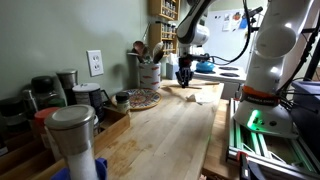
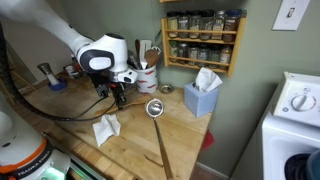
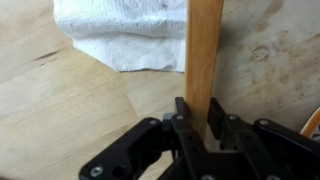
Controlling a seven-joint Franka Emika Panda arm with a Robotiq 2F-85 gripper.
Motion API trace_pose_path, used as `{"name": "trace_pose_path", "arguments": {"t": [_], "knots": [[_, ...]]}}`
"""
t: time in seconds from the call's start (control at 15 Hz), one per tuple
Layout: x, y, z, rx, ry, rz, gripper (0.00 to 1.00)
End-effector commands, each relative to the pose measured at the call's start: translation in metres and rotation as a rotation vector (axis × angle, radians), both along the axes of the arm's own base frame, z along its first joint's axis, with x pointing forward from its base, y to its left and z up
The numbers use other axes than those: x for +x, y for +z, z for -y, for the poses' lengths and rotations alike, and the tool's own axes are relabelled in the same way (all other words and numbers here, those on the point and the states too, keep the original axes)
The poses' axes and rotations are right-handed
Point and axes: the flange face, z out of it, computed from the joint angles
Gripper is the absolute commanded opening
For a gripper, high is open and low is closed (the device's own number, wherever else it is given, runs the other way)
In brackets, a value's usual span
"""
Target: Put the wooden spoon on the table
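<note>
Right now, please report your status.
Gripper shut on the wooden spoon handle. Spoon over the table, contact unclear. White cloth just beside it.

The pale plank desk (image 2: pixel 130 152) bears a crumpled white cloth (image 2: pixel 105 128), with a long-handled metal utensil (image 2: pixel 155 108) at its 3 o'clock.

One wooden spoon (image 3: pixel 203 50) is being clamped by one gripper (image 3: pixel 204 118), and one crumpled white paper towel (image 3: pixel 120 35) is being shown lying on the one table (image 3: pixel 50 110). In an exterior view, one white crock (image 2: pixel 148 76), one blue tissue box (image 2: pixel 201 100) and one small metal dish (image 2: pixel 155 108) are being counted toward the table's wall-side edge, with one spice rack (image 2: pixel 203 40) being shown above. In an exterior view, one patterned plate (image 1: pixel 143 98) and one steel canister (image 1: pixel 72 130) are being counted along that same edge.
</note>
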Motion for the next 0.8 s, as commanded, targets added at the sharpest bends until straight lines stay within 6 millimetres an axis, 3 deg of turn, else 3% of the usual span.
{"name": "trace_pose_path", "arguments": {"t": [0.0, 0.73], "knots": [[0.000, 0.003, -0.009, -0.031, -0.045, 0.004, 0.06], [0.020, -0.015, -0.003, -0.048, -0.388, 0.077, 0.06]]}}
